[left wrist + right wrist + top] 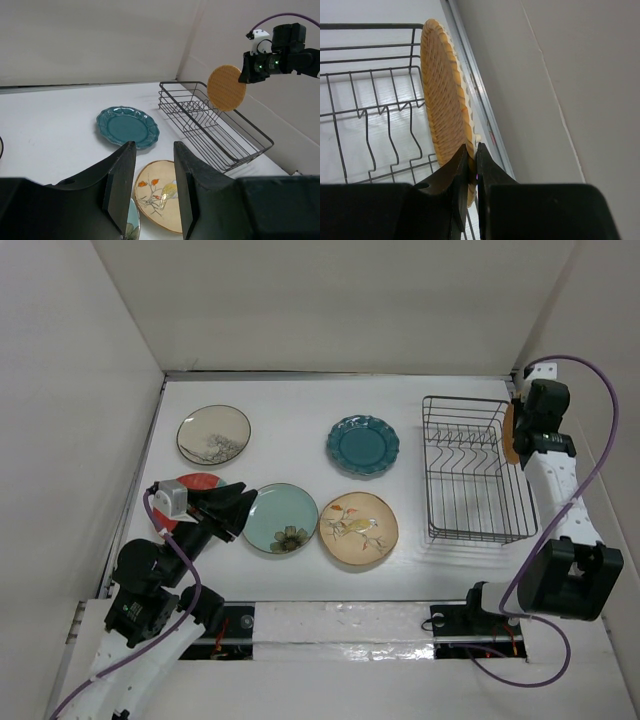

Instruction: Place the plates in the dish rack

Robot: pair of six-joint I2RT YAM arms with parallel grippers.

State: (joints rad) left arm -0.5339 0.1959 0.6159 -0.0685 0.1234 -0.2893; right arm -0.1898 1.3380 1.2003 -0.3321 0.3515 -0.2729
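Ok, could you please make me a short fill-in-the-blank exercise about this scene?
The right arm's jaws grip the ____ plate, held on its edge.
The left arm's jaws are ____.
The teal plate lies between the speckled plate and the dish ____.
Missing words: orange, open, rack.

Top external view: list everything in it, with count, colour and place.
Speckled plate: one, cream with dark rim, far left.
Scalloped plate: one, dark teal, far centre.
Flower plate: one, pale aqua, near centre.
Floral plate: one, tan, near centre-right.
Red plate: one, red, near left, partly hidden.
Woven plate: one, orange, held on edge at the rack's right side.
Dish rack: one, black wire, right.
Left gripper: one, black, open, over the red plate.
Right gripper: one, black, shut on the woven plate.
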